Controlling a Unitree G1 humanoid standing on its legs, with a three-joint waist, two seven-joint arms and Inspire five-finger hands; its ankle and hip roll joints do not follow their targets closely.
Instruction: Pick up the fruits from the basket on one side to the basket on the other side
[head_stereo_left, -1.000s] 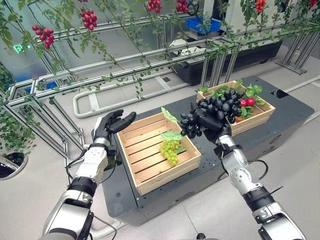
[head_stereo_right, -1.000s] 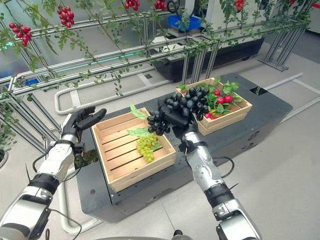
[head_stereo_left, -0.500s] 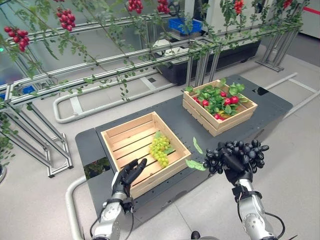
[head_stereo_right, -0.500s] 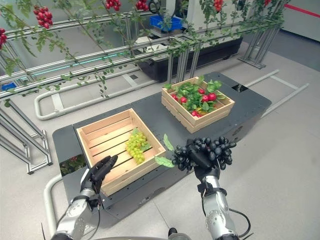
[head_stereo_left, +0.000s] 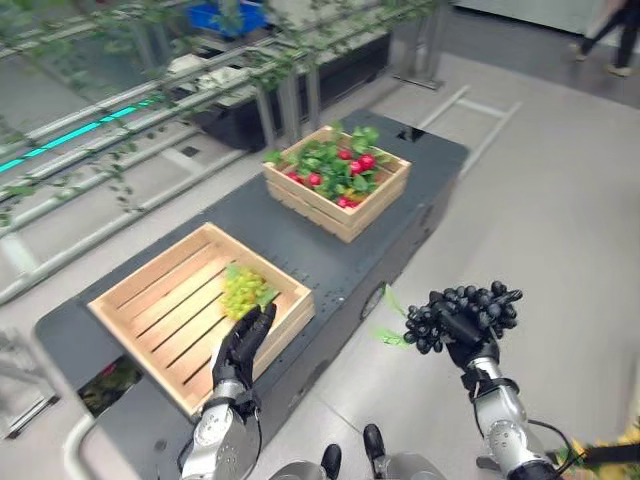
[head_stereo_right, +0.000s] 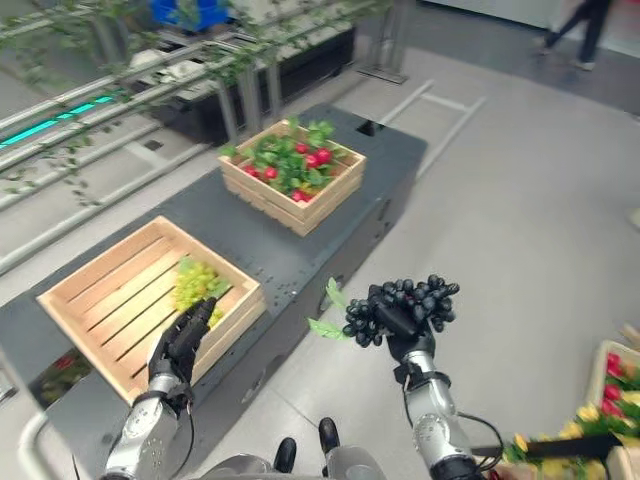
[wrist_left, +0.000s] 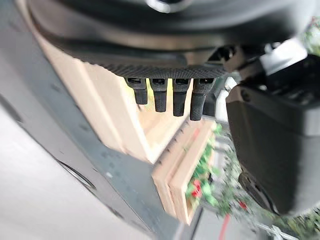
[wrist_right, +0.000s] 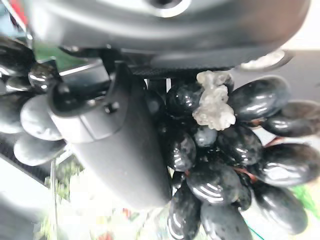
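Wooden crates I count: two, near crate, far crate
Grape bunches: two, black grapes, green grapes
My hands: two, left hand, right hand

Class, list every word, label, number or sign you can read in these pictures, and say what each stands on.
None can be read. No print shows on the wooden crates, on the dark platform, or on the black grapes held in the right hand.

A glossy black grape bunch with green leaves hangs over the floor.
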